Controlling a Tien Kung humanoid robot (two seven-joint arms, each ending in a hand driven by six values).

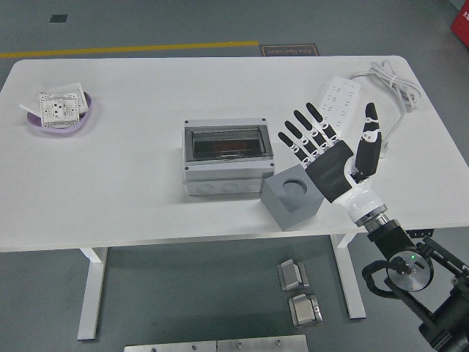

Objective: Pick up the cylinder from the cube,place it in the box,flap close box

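A grey cube (292,199) stands on the white table (132,183) near the front edge. Its top has a round dark shape (296,185); I cannot tell whether this is the cylinder or an empty hole. A grey box (227,156) with a dark see-through lid, lying shut, stands just left of the cube. My right hand (330,150) is open with fingers spread and thumb up. It is just right of the cube, its fingertips (296,126) behind the cube's top, and it holds nothing. My left arm is out of view.
A white power strip (338,98) with its coiled cable (396,79) lies at the back right, behind my hand. A purple bowl (61,122) holding a white socket plate sits at the far left. Two metal blocks (299,292) lie on the floor below.
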